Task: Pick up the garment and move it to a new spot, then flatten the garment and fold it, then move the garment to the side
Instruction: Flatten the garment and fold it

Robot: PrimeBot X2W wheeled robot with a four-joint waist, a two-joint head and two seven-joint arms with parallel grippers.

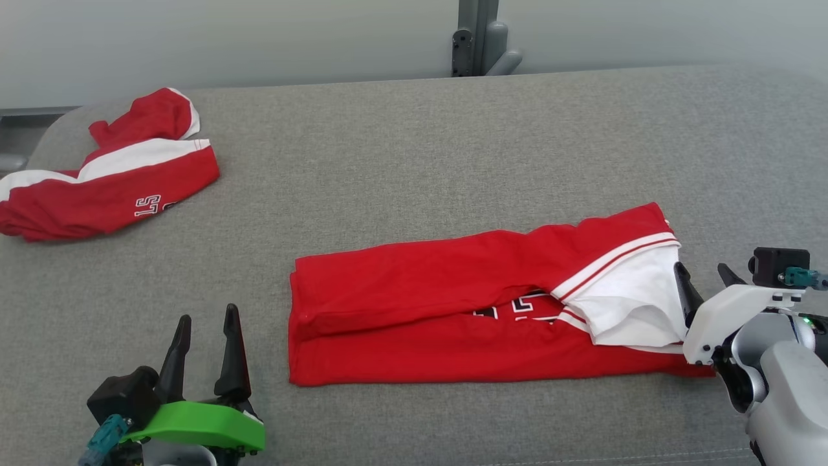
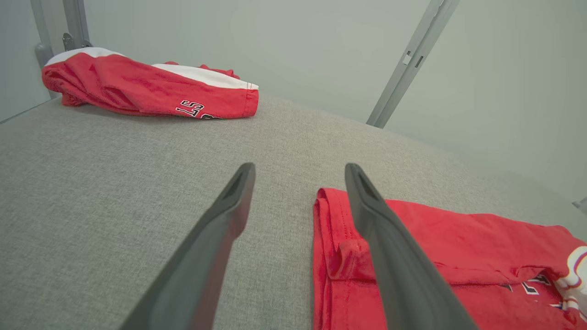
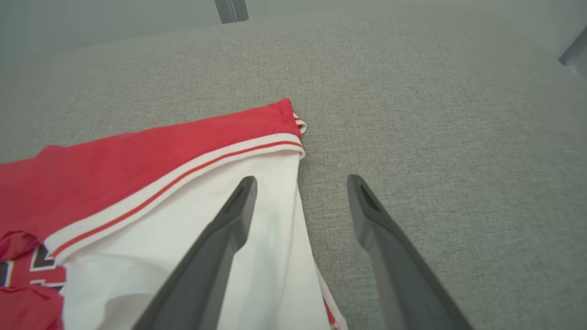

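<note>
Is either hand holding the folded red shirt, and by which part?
Nothing is held. Both the left hand and the right hand are open, one at each end of the shirt.

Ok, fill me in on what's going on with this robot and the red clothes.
The robot is folding a red and white garment, which lies as a long folded strip on the grey surface. Neither arm holds anything. The left end effector is open near the strip's left end, and the right end effector is open at its white right end. A second red garment lies bunched at the far left.
</note>
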